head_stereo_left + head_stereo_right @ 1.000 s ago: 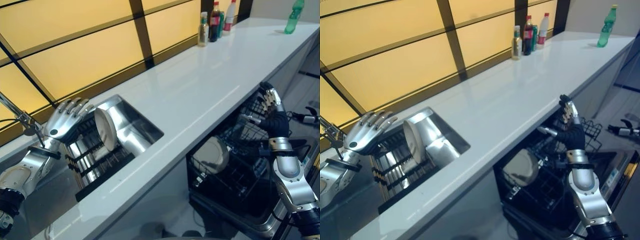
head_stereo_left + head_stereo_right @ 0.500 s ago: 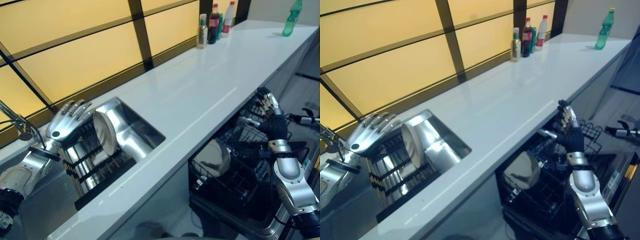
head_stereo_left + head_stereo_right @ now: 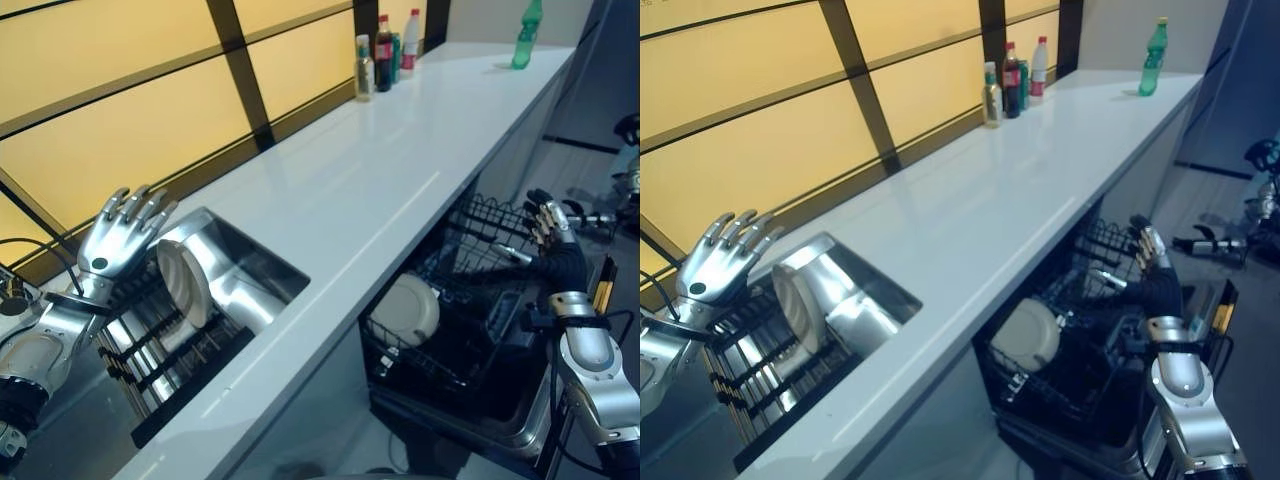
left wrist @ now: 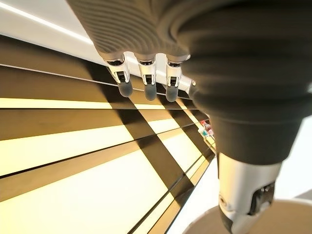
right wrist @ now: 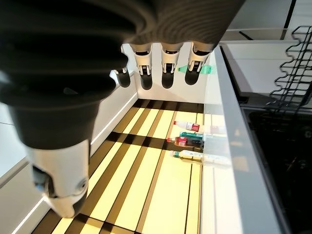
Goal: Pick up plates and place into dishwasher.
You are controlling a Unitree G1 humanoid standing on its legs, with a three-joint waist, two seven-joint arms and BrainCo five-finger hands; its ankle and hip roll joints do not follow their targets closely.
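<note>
A white plate (image 3: 186, 284) stands on edge in the dark rack (image 3: 175, 352) inside the steel sink (image 3: 255, 262). My left hand (image 3: 117, 238) hovers open just left of and above it, fingers spread, holding nothing. A second white plate (image 3: 409, 309) sits in the black wire basket (image 3: 470, 330) of the open dishwasher under the counter. My right hand (image 3: 555, 243) is raised beside the basket's right end, open, fingers straight and empty.
The long white counter (image 3: 370, 170) runs away from the sink. Several bottles (image 3: 384, 62) stand at its far wall side and a green bottle (image 3: 522, 37) near its far end. Yellow panels with dark bars back the counter.
The camera has shifted, sliding the whole scene left. My left hand has lifted slightly beside the sink plate. The right hand has shifted slightly by the basket.
</note>
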